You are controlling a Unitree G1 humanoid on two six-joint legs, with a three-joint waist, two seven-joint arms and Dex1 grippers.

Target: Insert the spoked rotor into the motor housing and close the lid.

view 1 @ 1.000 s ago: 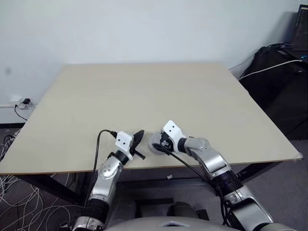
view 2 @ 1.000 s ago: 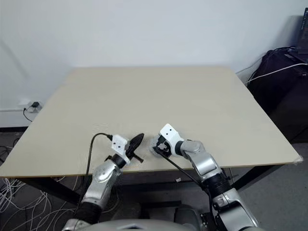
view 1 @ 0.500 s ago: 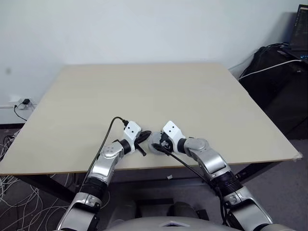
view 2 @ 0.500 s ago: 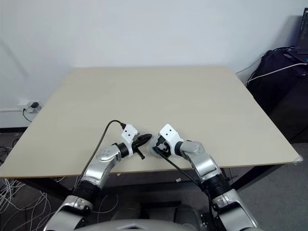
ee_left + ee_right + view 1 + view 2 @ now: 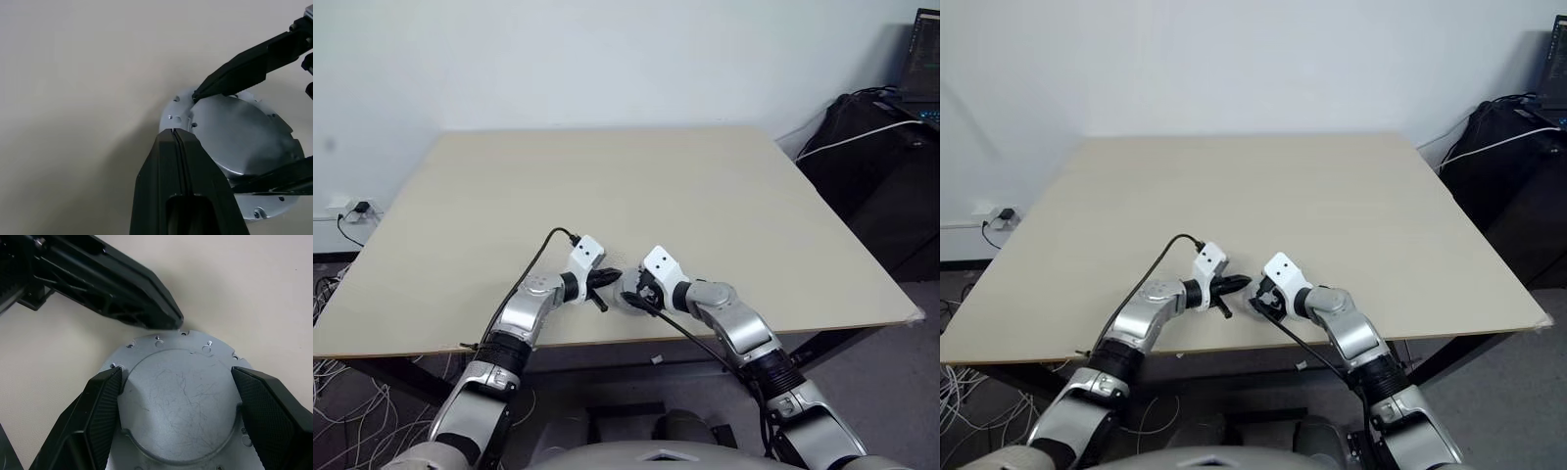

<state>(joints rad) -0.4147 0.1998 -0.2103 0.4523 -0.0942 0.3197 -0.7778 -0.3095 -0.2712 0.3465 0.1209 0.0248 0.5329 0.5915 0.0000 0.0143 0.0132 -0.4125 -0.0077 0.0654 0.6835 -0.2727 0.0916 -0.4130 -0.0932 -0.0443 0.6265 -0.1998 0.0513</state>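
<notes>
**Right wrist view: lid held between spread fingers, left gripper tip at its rim**

Lid [image 5: 178, 401], a round silver-grey disc, lies flat on the table [image 5: 607, 186] with its scratched raised face up; round, so no long axis. In the left eye view it sits low centre, near the table's front edge. Right gripper [image 5: 178, 406] has its jaws spread wide, one finger against each side of the raised centre. Left gripper [image 5: 174, 133], jaws pressed together, meets the lid's flange edge. Black bags [image 5: 881, 166] stand at the frame's right.

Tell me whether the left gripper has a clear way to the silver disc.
Probably yes. The shut left gripper already sits at the rim of the silver disc, with bare table around it. The right gripper straddles the disc's sides, leaving that edge free.
</notes>
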